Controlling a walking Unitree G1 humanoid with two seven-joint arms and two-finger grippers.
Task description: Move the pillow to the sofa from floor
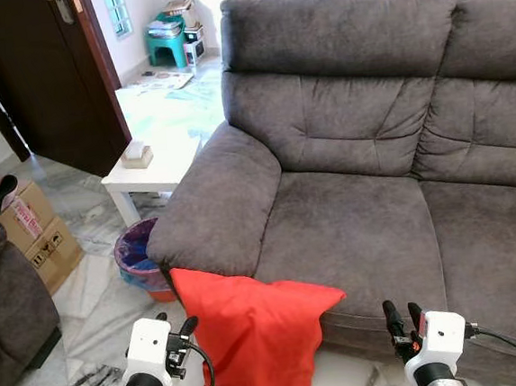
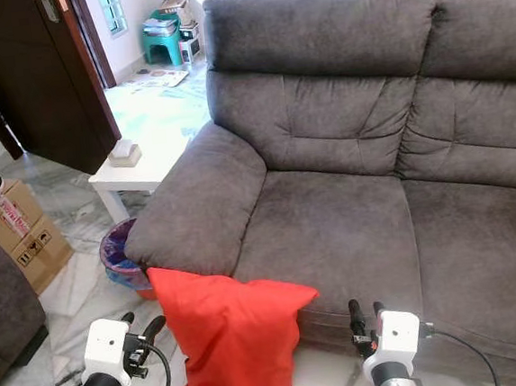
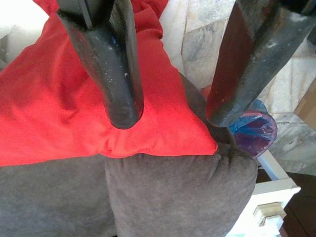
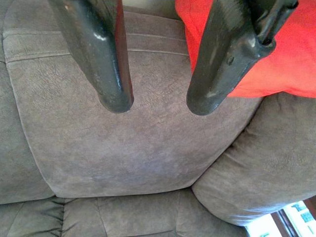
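Left eye: red pillow [image 1: 257,338] standing on the floor [image 1: 96,306], leaning on the sofa [image 1: 361,229] front below the armrest [image 1: 214,206]; not yet on the seat; lift and placing both left, by the look of it; left gripper [image 1: 187,330] just beside the pillow's left edge, right gripper [image 1: 403,318] near the sofa front, apart from the pillow.
Right eye: same layout; white table [image 2: 139,172] and bin [image 2: 119,255] left of the armrest; box [image 2: 18,236] farther left; dark door [image 2: 40,76] behind.
Left wrist: fingers [image 3: 121,74] spread well apart, holding nothing; pillow corner past the tips, against the armrest; contact hard to judge, probably none.
Right wrist: fingers [image 4: 103,64] parted, empty; aimed at the seat cushion [image 4: 123,148]; pillow edge beyond one finger, untouched.
Progress: nothing gripped; task barely begun, judging from how things lie.
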